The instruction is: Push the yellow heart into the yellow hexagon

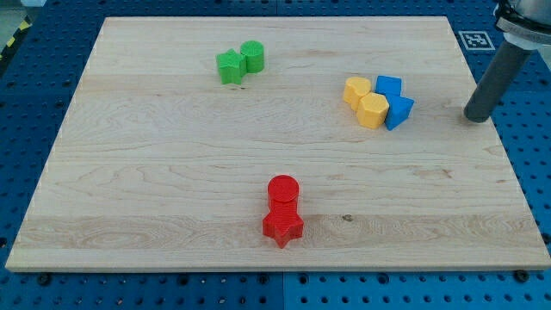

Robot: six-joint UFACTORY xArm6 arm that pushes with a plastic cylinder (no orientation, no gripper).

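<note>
Item: your tip (475,118) is resting at the board's right edge; it is a bare rod with no fingers, grasping nothing. Item: yellow heart (356,90) is sitting at the view's upper right, touching yellow hexagon (373,111); both are lying to the tip's left, the hexagon nearer, blue blocks (393,100) standing between.

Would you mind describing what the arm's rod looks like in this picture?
A straight, plain, dark grey cylinder, matte, with no markings or cables showing. It hangs from a wider black and silvery collar cut off at the view's top right. My tip is a flat, blunt end.
</note>
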